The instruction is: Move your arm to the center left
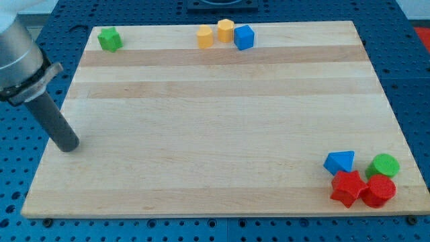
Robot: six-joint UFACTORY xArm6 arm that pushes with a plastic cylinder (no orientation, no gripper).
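My tip (68,146) rests on the wooden board (215,121) at its left side, about mid-height, with no block near it. A green block (109,39) sits at the top left corner. Two yellow-orange blocks (205,36) (225,29) and a blue cube (244,37) are grouped at the top middle. At the bottom right stand a blue triangular block (340,162), a green round block (383,165), a red star-shaped block (347,187) and a red round block (379,191).
The arm's grey body (17,57) hangs over the left edge of the board. A blue perforated table (20,181) surrounds the board.
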